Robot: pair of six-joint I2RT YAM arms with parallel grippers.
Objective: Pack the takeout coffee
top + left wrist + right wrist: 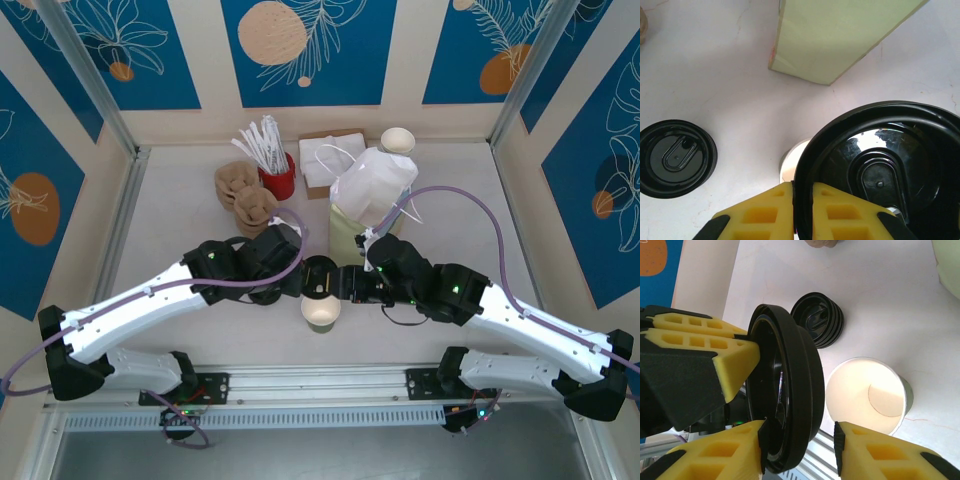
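Cream paper cup (pixel 321 312) stands upright and open-topped on the white table (pixel 180 230), near the front edge and between the two arms. Its interior is bare and a dark wall shows below the rim. The black lid (pixel 880 170) that belongs to it is not seated. It is held off the cup, well above the rim. The left gripper (pixel 802 192) is closed on the lid, its yellow fingers (pixel 760 212) pinching the rim from both faces. The right gripper (pixel 800 440) comes in from the opposite side with its jaws partly spread around the lid's other edge. One finger lies against the lid and a visible gap remains at the other, so it has no grip. A low stack of black lids (pixel 819 320) rests on the table just left of the cup. Further back stands a pale green bag (pixel 350 228), with a white plastic bag (pixel 375 183) touching its far side. A red cup of white stirrers (pixel 280 178) is to the left of these. A second cream cup (pixel 397 140) sits at the back wall.
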